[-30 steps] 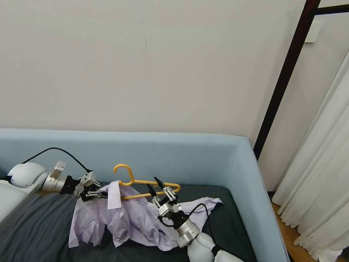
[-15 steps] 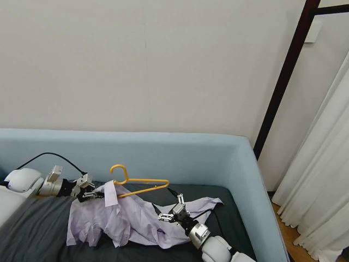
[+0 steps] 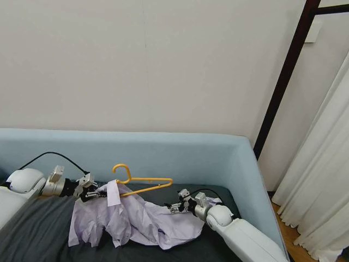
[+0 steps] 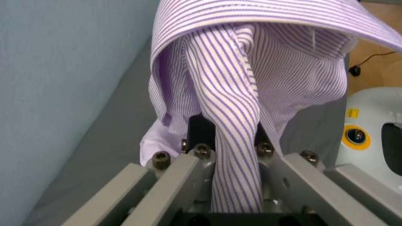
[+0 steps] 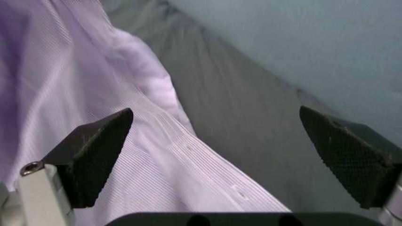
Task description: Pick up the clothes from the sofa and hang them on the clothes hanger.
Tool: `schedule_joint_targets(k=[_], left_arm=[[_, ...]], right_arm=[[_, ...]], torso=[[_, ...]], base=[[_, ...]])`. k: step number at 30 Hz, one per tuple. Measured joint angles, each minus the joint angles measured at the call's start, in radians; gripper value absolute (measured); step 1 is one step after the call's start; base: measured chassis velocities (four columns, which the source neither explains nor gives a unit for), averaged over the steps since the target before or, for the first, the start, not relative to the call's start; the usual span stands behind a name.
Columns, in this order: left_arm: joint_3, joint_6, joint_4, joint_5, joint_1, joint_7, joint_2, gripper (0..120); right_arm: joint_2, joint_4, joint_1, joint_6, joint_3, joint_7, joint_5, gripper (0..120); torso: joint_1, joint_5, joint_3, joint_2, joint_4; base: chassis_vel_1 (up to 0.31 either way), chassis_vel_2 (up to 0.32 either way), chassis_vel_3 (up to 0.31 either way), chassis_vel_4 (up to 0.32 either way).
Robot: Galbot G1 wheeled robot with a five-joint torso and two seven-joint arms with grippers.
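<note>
Shirt (image 3: 136, 221) and hanger (image 3: 152, 179) on sofa (image 3: 191, 155)

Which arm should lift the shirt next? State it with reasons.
Likely left. The left end effector is already shut on the shirt beside the hanger; the right end effector is open over the shirt's edge, gripping nothing.

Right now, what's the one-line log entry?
left gripper: shut on shirt | right gripper: open, over shirt edge | hanger: touching shirt | shirt: on sofa
</note>
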Motion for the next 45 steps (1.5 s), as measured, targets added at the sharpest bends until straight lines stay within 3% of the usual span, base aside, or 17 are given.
schedule_joint_targets(k=[6,15,24,28,30,33,45], left_arm=[[-0.007,-0.011,0.008,-0.001,0.006,0.000,0.010,1],[-0.004,-0.012,0.011,0.001,0.007,0.003,0.001,1],[-0.002,-0.009,0.005,0.003,0.005,0.004,-0.006,1],[-0.001,-0.009,0.010,0.008,0.004,0.004,-0.014,1],[-0.001,-0.009,0.011,0.008,0.003,0.004,-0.015,1],[-0.001,-0.010,0.015,0.009,0.003,0.005,-0.016,1],[-0.002,-0.017,0.023,0.009,0.003,0.011,-0.016,1]], right_arm=[[0.100,-0.192,0.061,-0.016,0.090,-0.131,-0.185,100],[0.150,-0.260,0.076,-0.068,0.132,-0.190,-0.371,100],[0.167,-0.271,0.075,-0.104,0.145,-0.163,-0.427,100],[0.167,-0.261,0.070,-0.098,0.143,-0.165,-0.424,84],[0.167,-0.260,0.070,-0.096,0.143,-0.166,-0.424,82],[0.167,-0.257,0.065,-0.085,0.140,-0.173,-0.425,65],[0.165,-0.262,0.059,-0.077,0.145,-0.170,-0.463,24]], torso=[[0.000,-0.0001,0.000,0.000,0.0000],[0.000,-0.0002,0.000,0.000,-0.0003],[0.000,-0.0001,0.000,0.000,-0.0003],[0.000,-0.0001,0.000,0.000,-0.0003],[0.000,-0.0001,0.000,0.000,-0.0002],[0.000,-0.0001,0.000,0.000,-0.0003],[0.000,0.0000,0.000,0.000,-0.0002]], base=[[0.000,0.000,0.000,0.000],[0.000,0.000,0.000,0.000],[0.000,0.000,0.000,0.000],[0.000,0.000,0.000,0.000],[0.000,0.000,0.000,0.000],[0.000,0.000,0.000,0.000],[0.000,0.000,0.000,0.000]])
